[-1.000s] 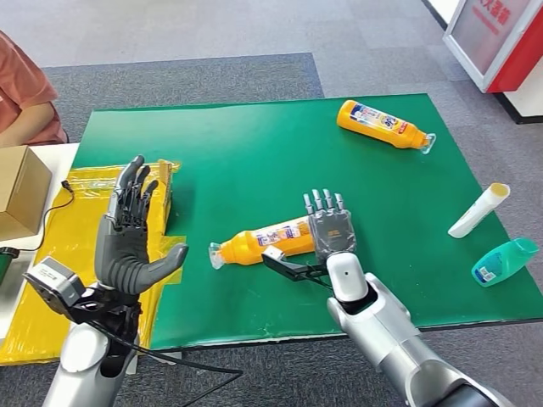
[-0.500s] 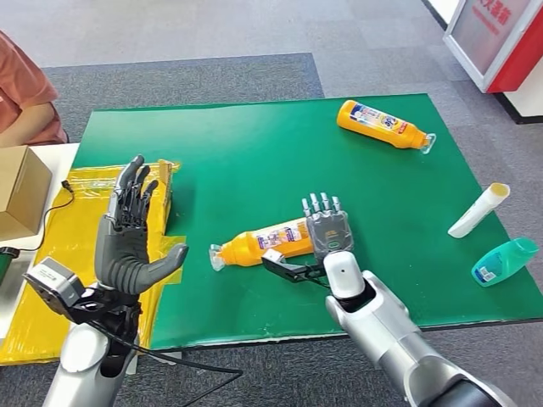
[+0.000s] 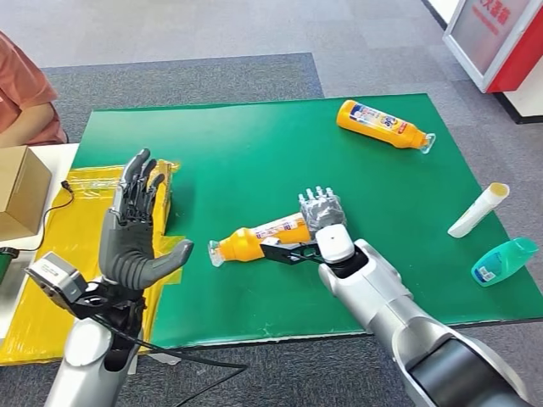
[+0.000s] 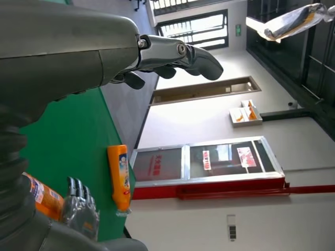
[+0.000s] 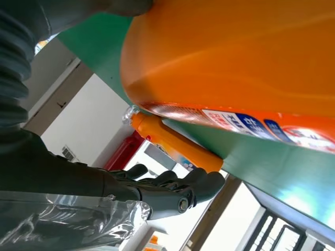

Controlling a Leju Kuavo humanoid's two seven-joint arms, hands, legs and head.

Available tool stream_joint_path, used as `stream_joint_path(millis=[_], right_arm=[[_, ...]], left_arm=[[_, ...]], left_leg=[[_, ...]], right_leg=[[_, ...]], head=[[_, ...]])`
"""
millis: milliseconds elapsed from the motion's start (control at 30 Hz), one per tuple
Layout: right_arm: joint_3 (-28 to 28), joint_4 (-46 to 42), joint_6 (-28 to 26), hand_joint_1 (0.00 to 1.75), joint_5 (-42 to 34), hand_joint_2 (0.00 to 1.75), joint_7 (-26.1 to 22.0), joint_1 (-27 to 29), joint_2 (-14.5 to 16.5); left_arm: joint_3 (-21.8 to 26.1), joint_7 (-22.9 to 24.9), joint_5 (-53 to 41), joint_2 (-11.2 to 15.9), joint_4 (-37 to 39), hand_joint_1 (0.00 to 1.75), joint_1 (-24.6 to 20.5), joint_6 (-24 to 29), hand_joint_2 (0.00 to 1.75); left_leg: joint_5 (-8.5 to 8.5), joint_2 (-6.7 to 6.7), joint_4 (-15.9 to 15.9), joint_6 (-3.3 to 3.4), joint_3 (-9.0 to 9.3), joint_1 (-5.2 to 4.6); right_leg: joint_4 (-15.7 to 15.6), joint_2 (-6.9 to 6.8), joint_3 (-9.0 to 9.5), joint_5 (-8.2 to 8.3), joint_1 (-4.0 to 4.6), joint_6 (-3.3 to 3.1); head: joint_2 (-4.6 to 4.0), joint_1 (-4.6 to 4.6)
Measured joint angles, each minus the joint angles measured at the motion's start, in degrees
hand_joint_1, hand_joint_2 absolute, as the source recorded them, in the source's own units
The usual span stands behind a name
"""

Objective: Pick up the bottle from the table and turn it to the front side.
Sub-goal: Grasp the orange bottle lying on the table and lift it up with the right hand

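The head view looks forward and down from high on the robot onto the green mat (image 3: 256,161), both arms coming in from below. The left wrist view sits close behind the left hand (image 4: 174,52), turned on its side, looking across the mat toward a far wall. The right wrist view is pressed very near the orange bottle (image 5: 237,57). All three share the mat and that bottle (image 3: 262,240).

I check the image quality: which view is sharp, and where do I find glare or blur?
Head view: sharp, even light. Right wrist view: the orange bottle is too near, soft, with glare on the green mat. Left wrist view: bright background, dark left hand.
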Motion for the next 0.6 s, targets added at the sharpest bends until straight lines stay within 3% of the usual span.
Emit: stream_joint_path(millis=[600], right_arm=[[0.5, 7.7, 2.6, 0.0, -3.5, 1.75, 0.7, -3.9, 2.8]], left_arm=[[-3.7, 1.3, 4.0, -1.3, 2.2, 0.0, -1.1, -1.1, 1.75]], left_leg=[[0.01, 0.0, 0.0, 0.02, -0.02, 0.0]], right_leg=[[0.0, 0.0, 0.0, 0.01, 0.0, 0.01]], head=[[0.0, 0.01]])
